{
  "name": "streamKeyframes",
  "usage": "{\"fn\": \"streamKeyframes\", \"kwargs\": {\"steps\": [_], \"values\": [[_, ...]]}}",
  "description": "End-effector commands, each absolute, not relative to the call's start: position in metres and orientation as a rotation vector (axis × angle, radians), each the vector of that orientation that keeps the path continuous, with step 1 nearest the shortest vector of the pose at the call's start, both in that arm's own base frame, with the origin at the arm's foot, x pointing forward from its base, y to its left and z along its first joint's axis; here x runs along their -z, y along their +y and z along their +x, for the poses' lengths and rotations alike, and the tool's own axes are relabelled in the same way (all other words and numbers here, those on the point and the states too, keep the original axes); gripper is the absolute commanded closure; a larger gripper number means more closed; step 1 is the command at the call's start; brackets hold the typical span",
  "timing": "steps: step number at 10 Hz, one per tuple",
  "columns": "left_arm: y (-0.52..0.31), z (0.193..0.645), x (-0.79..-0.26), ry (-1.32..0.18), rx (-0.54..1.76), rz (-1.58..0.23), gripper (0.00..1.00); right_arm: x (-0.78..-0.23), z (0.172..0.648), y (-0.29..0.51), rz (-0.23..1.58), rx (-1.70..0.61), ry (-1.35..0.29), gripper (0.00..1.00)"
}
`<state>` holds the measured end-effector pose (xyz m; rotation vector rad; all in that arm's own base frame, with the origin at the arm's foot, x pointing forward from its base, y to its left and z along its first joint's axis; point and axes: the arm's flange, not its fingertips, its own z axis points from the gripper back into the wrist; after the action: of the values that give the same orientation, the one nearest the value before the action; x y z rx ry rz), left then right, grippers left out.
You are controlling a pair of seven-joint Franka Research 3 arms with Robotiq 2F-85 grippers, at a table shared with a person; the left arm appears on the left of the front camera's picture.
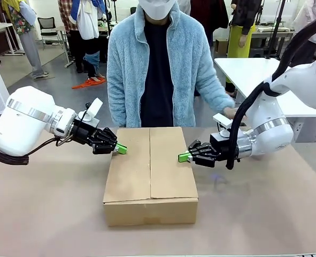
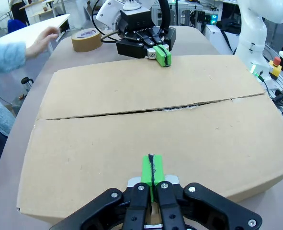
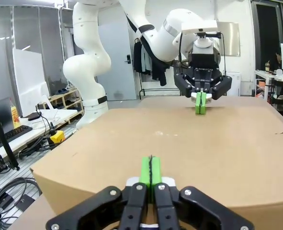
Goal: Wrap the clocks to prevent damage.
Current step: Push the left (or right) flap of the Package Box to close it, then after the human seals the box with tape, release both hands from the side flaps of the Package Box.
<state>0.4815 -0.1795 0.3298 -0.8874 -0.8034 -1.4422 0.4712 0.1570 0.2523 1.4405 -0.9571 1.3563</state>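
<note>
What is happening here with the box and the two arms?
The left claw and the right claw, both shut, rest their tips on top of the closed box, at opposite edges, seemingly holding the flaps down. The person stands at the far side, a hand near the tape roll. The seam is not taped yet.

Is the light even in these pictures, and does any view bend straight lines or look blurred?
Front view: soft, even light, only a faint shadow on the table under the right pincer. Left wrist view: the wide lens bows the edges of the cardboard box; the left pincer is sharp. Right wrist view: the box is evenly lit, without glare or blur.
</note>
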Motion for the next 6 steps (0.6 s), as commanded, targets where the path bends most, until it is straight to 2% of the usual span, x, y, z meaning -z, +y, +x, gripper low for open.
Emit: {"fn": "streamKeyframes", "kwargs": {"steps": [1, 6], "values": [[-0.1801, 0.4807, -0.3254, -0.797, 1.441, -0.884, 1.0, -0.2495, 0.4704, 0.1579, 1.438, -1.339, -0.959, 0.99], [-0.1801, 0.4807, -0.3254, -0.797, 1.441, -0.884, 1.0, -0.2495, 0.4704, 0.1579, 1.438, -1.339, -0.959, 0.99]]}}
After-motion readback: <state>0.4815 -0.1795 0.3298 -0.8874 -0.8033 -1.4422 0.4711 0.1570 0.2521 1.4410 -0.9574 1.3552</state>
